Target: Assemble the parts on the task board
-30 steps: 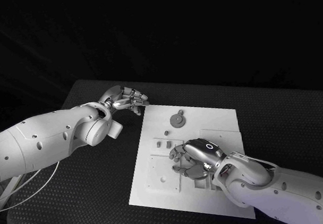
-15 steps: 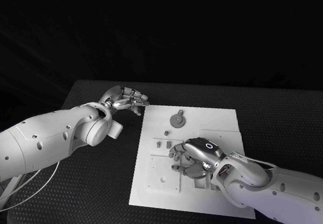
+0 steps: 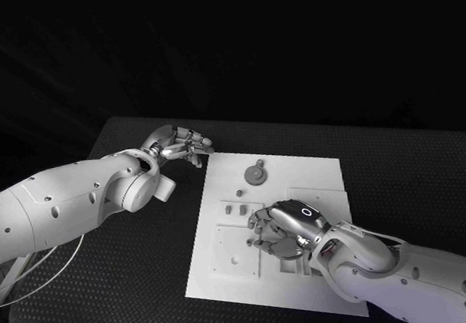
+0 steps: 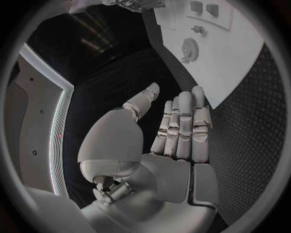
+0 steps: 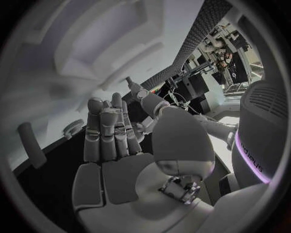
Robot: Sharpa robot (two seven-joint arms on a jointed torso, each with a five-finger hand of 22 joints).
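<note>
1. The left hand hovers over the black table just off the far left corner of the task board. Its wrist view shows the fingers straight, side by side, the thumb apart, holding nothing.
2. The white task board lies flat mid-table. A round grey gear sits near its far edge; small grey parts stand nearer the middle.
3. The right hand is low over the board's middle, fingers bent down toward the parts. It grips nothing.
</note>
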